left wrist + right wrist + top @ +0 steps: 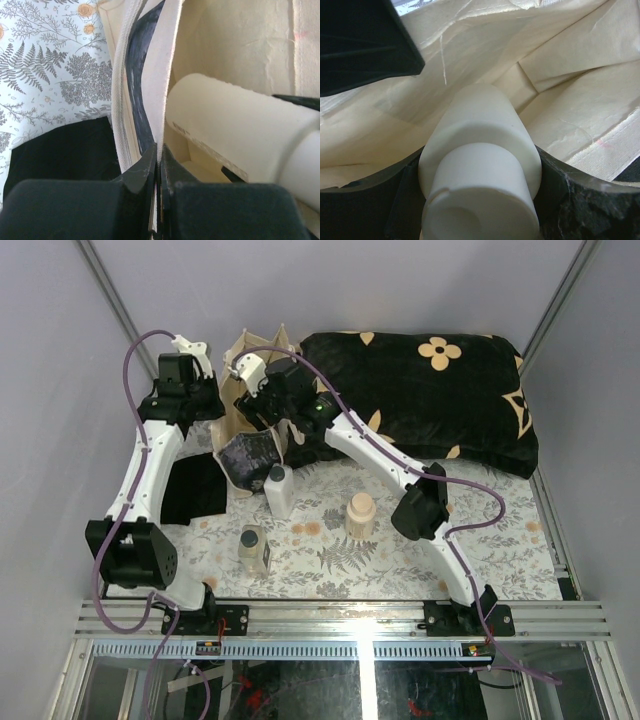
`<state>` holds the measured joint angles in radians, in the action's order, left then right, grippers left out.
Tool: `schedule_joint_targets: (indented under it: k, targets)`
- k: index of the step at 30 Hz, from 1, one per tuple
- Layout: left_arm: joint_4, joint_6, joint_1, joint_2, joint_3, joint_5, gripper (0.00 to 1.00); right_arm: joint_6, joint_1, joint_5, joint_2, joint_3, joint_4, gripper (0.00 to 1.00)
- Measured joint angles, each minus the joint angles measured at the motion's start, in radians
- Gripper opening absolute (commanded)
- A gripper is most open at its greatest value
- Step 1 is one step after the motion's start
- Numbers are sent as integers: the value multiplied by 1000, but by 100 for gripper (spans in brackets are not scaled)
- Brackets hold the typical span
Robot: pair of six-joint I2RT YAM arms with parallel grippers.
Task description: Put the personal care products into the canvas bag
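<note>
The left end effector is pinched shut on the canvas bag rim, holding it agape; the right end effector clamps a round beige bottle inside the bag; lower it deeper before releasing, with the rim held taut.

The canvas bag is showing a coarse, creased cream weave, while the round beige bottle is looking like smooth, matt plastic. The black cushion is appearing soft and plush. The worktop is wearing a matt fern-printed cloth, edged by a brushed metal rail.
</note>
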<state>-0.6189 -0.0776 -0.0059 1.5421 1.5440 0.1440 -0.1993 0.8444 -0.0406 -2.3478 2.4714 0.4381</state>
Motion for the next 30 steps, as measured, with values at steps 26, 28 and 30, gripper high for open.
schedule_joint_targets:
  k: [26,28,30]
  targets:
    - [8,-16,0,-31,-74,13,0,-71,24,-14,-52,-26,-12,9]
    - [9,-17,0,-28,-74,13,0,-56,29,-32,-61,-42,-23,16]
    - [8,-18,0,-26,-74,14,0,-49,34,-40,-71,-58,-32,22]
